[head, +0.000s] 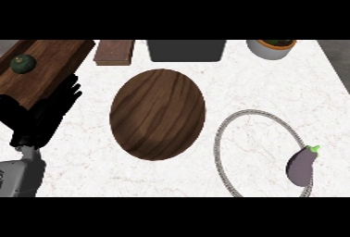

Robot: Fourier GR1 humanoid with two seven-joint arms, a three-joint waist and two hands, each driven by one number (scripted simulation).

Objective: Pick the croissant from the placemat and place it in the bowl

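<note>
The table (273,88) is white with thin lines in it. In the middle sits a brown wooden bowl (157,114). Only its own wood stripes show inside it. To the right of the bowl lies a round mat (220,139) with a grey rope edge. A purple eggplant (301,165) with a green top lies across the mat's right edge. I see no croissant, so I cannot tell where it is.

The left robot hand (48,115) is black and shows at the left side, well apart from the mat. Its fingers are straight and point up, and it holds nothing. Its grey arm (21,176) comes in from the bottom corner.

At the far left is a long wooden board (54,58) with a round green fruit (21,64) on it. Along the back stand a small brown block (114,51), a dark grey box (186,50) and a white pot (268,52) with dirt and something green in it.
</note>
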